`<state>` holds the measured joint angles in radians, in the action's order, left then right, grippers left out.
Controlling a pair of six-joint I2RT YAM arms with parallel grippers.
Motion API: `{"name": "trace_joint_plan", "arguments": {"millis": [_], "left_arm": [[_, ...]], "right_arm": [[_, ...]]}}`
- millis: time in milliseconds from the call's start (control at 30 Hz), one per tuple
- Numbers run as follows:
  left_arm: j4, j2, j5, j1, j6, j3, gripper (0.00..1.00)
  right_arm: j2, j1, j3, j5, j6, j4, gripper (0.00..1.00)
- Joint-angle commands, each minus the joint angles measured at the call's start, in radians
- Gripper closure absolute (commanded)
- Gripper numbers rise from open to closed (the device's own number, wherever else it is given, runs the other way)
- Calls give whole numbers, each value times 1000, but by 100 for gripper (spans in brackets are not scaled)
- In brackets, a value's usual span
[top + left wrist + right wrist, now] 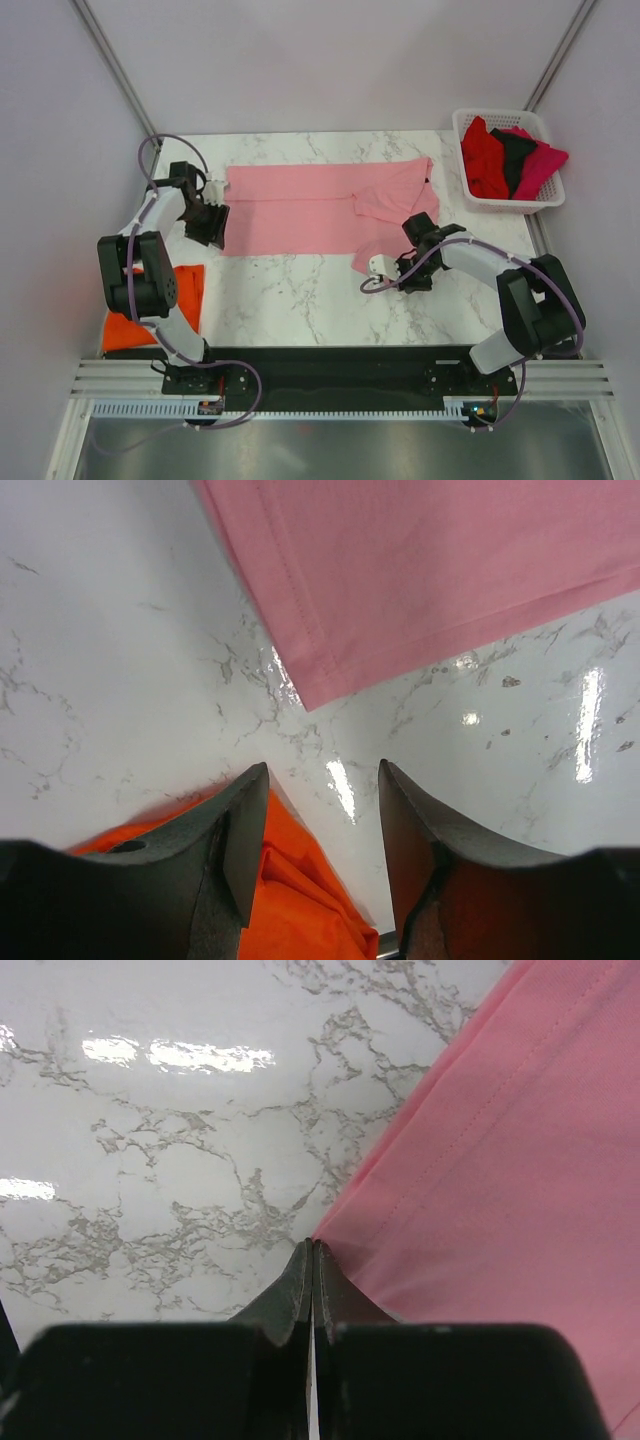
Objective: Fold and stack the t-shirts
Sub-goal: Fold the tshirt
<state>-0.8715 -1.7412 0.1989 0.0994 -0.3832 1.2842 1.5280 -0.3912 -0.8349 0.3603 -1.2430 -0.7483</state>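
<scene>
The light pink t-shirt (pixel 300 210) lies spread flat at the middle back of the table, with its right sleeve area folded over. My left gripper (pixel 207 226) is open and empty, just above the marble by the shirt's near-left corner (pixel 450 570). In the left wrist view the gripper (pixel 322 780) has the bright orange t-shirt (pixel 290 900) behind it. That shirt lies folded at the front left (pixel 188 290), partly under the left arm. My right gripper (pixel 405 272) is shut at the pink shirt's near-right edge. In the right wrist view its tips (pixel 314 1245) meet the cloth (pixel 500 1160).
A white basket (pixel 462 122) at the back right holds a red shirt (pixel 483 160), a black shirt (pixel 514 152) and a magenta shirt (pixel 540 165). Bare marble tabletop (pixel 290 300) lies between the pink shirt and the arm bases. Walls enclose the table.
</scene>
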Motion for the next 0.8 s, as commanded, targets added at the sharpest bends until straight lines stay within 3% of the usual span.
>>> {"name": "trace_joint_plan", "arguments": {"millis": [0, 167, 633, 767], "left_arm": [[-7, -15, 53, 0, -17, 15, 45], [6, -93, 53, 0, -5, 29, 51], [28, -222, 36, 0, 14, 127, 53], [25, -222, 40, -1, 7, 115, 60]], "right_arm": [[18, -6, -47, 9, 8, 6, 100], [24, -6, -58, 16, 27, 7, 100], [0, -9, -30, 14, 66, 9, 100], [-2, -9, -30, 11, 71, 12, 100]]}}
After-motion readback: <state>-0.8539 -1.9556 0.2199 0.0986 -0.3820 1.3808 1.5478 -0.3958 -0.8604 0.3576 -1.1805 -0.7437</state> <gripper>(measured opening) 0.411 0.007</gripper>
